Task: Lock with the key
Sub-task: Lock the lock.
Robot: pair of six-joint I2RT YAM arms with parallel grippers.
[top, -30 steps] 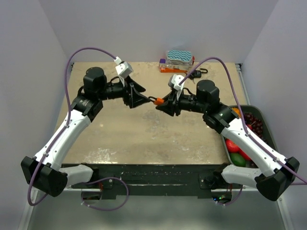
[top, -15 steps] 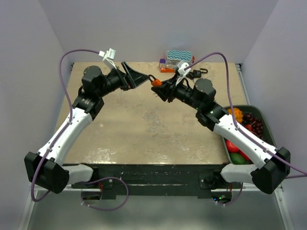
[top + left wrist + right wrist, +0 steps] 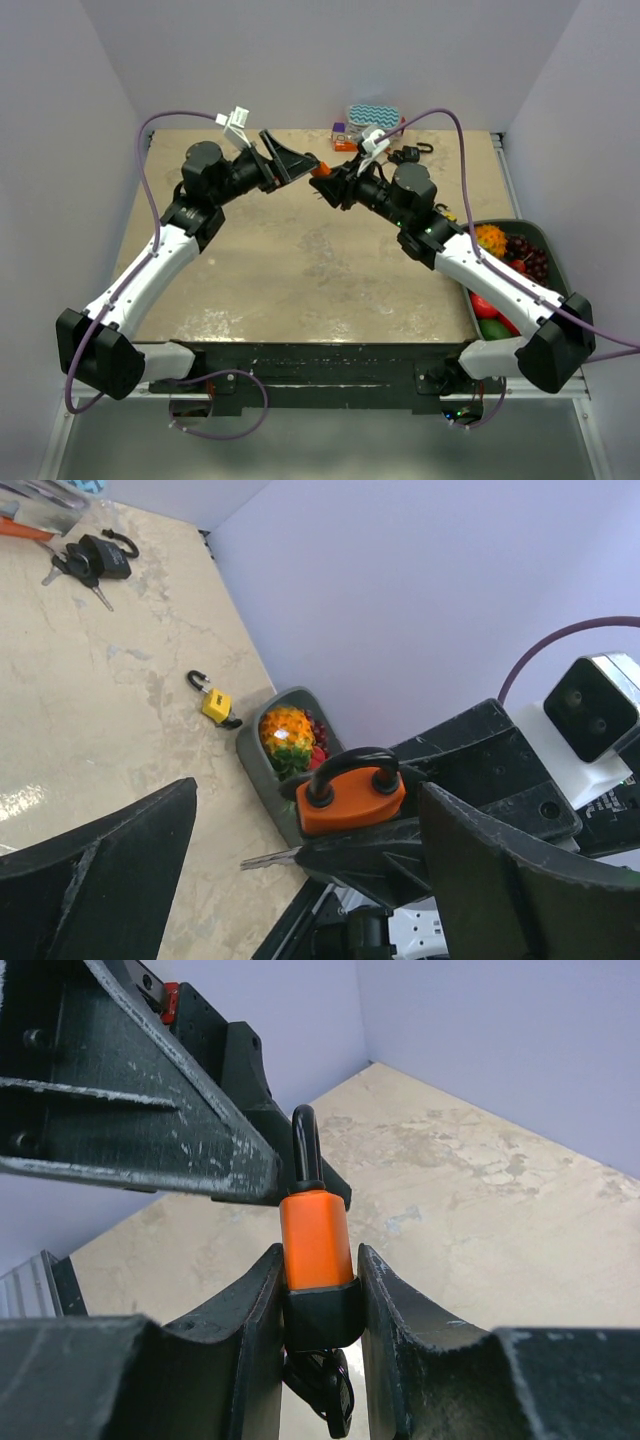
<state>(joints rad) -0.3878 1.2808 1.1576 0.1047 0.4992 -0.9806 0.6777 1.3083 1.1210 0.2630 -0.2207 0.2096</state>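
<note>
An orange padlock (image 3: 322,170) with a black shackle is held in the air over the far middle of the table. My right gripper (image 3: 332,186) is shut on its black base (image 3: 320,1310), and the orange body (image 3: 314,1238) stands up between the fingers. Both shackle legs sit in the body (image 3: 350,798). A bunch of keys (image 3: 328,1388) hangs under the base, and one key blade (image 3: 268,858) pokes out sideways. My left gripper (image 3: 298,160) is open wide, one finger (image 3: 100,880) on each side of the padlock and touching nothing.
A black padlock with keys (image 3: 410,153) lies at the back right, near a blue-and-white box (image 3: 375,117). A small yellow padlock (image 3: 213,702) lies beside the grey bin (image 3: 545,240) of fruit at the right edge.
Both arms have swung toward the back of the table, carrying the orange padlock with them. My left gripper's jaws have spread much wider around the padlock.
</note>
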